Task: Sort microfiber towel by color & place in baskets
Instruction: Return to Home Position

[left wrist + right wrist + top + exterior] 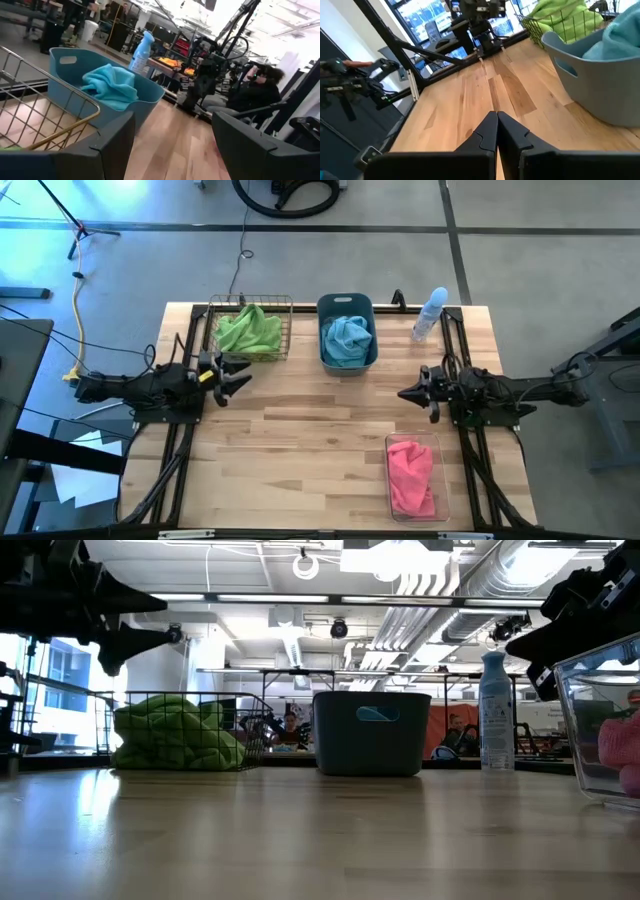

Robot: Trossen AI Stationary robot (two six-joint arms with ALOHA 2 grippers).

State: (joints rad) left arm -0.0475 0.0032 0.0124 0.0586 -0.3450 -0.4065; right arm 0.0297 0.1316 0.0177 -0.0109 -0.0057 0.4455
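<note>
Lime green towels point(248, 330) lie in the copper wire basket point(284, 308) at the far left. Light blue towels point(347, 338) lie in the slate-blue tub point(345, 304) at the far middle. Pink towels point(411, 475) lie in the clear bin point(440, 442) at the near right. My left gripper point(240, 374) is open and empty, above the table just near of the wire basket. My right gripper point(404, 394) is shut and empty, above the table between the tub and the clear bin.
A pale blue spray bottle point(430, 315) stands at the far right, beside the tub. Bare wood table point(310, 430) stretches between the two grippers and toward the near edge. Black arm frames run along the table's left and right sides.
</note>
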